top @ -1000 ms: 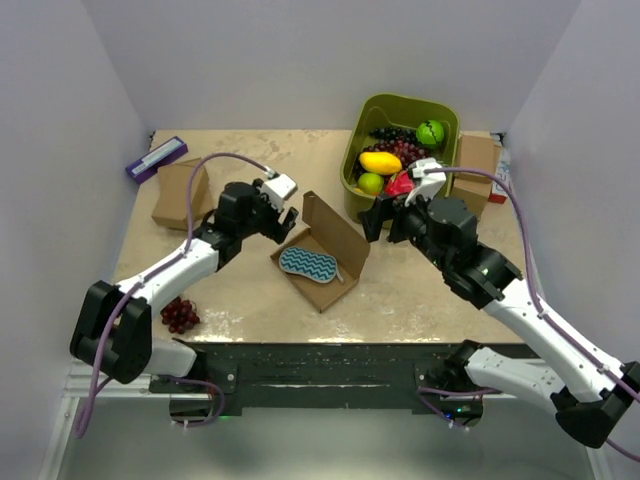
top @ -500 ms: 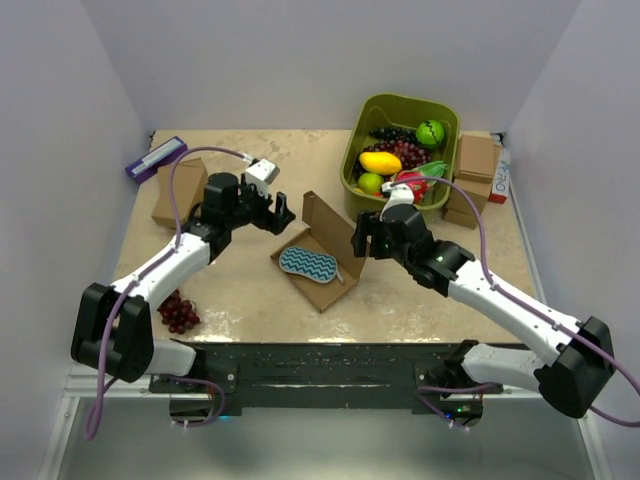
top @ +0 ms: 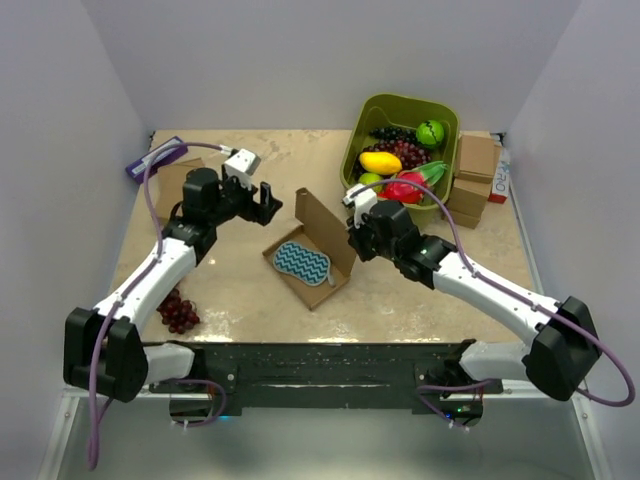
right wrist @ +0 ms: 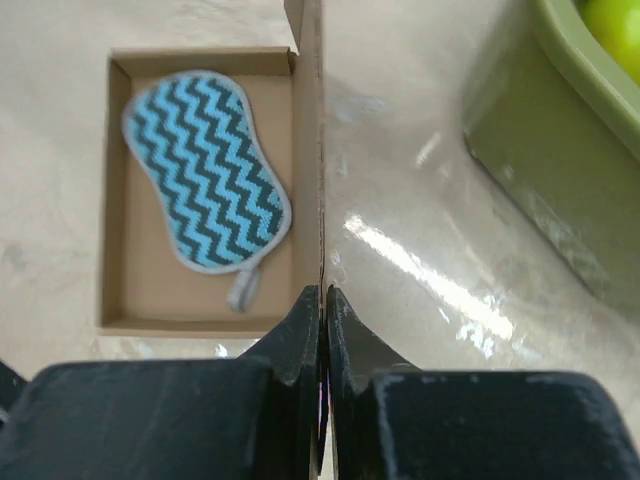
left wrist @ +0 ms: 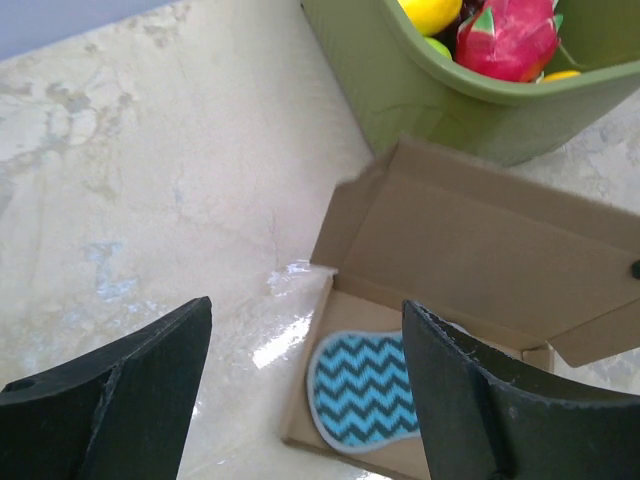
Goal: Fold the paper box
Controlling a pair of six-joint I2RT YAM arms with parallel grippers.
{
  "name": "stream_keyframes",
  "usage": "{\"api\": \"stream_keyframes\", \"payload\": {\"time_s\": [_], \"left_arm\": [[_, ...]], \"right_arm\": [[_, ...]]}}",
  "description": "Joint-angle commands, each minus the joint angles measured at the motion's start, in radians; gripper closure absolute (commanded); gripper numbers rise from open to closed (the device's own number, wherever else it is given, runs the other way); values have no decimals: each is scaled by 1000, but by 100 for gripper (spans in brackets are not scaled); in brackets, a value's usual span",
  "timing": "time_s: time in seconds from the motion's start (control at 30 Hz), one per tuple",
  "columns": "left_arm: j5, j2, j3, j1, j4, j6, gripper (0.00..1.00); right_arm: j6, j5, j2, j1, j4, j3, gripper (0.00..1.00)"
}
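The paper box [top: 300, 285] lies open mid-table with its lid [top: 330, 222] standing upright. A blue zigzag pad [top: 302, 262] rests in its tray. My right gripper [top: 353, 238] is at the lid's right end, shut on the thin lid edge [right wrist: 310, 150]; in the right wrist view the fingers [right wrist: 300, 325] pinch the cardboard, with the tray [right wrist: 200, 290] and pad [right wrist: 205, 170] to the left. My left gripper [top: 268, 200] hangs open up-left of the box, apart from it. The left wrist view shows its wide jaws [left wrist: 307, 308] above the box's left corner [left wrist: 345, 215] and the pad [left wrist: 365, 390].
A green bin [top: 400, 104] of fruit stands behind the box at the back right, close to the lid [left wrist: 400, 90]. Small brown boxes [top: 475, 160] sit at the right wall, another [top: 175, 195] at the left. A purple item [top: 155, 158] and grapes [top: 178, 313] lie left.
The right gripper swung left from the bin to the lid and shut on its edge. The left arm drew back to the left, still open. The box shifted slightly left.
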Motion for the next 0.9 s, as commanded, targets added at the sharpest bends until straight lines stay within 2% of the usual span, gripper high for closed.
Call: {"api": "stream_keyframes", "payload": {"time_s": [0.0, 0.07, 0.1, 0.2, 0.27, 0.33, 0.5, 0.53, 0.6, 0.7, 0.87], "left_arm": [[27, -90, 24, 39, 21, -16, 19], [25, -123, 10, 46, 24, -14, 18], [21, -133, 6, 51, 25, -13, 18], [28, -156, -13, 52, 22, -10, 17], [44, -162, -22, 52, 13, -5, 16], [48, -156, -22, 52, 4, -2, 16], [61, -125, -13, 52, -28, 9, 16], [59, -123, -13, 52, -30, 9, 16], [60, -123, -14, 52, -30, 6, 16], [48, -123, -14, 52, -30, 0, 16], [27, -120, -14, 52, -30, -13, 16]], "right_arm": [[-278, -191, -20, 0, 75, 56, 98], [-307, -201, 1, 2, 77, 82, 96], [-320, -182, 12, 0, 53, 97, 87], [-358, -58, 72, 2, -1, 165, 75], [-331, 79, 84, 0, 5, 191, 45], [-270, 129, 80, 0, 16, 214, 24], [-46, 179, 11, 2, -2, 228, 15], [69, 187, 0, 5, -25, 225, 15], [186, 203, -37, 8, -62, 199, 18], [362, 217, -152, 37, -14, 72, 21], [430, 264, -287, 129, 51, -94, 23]]}}
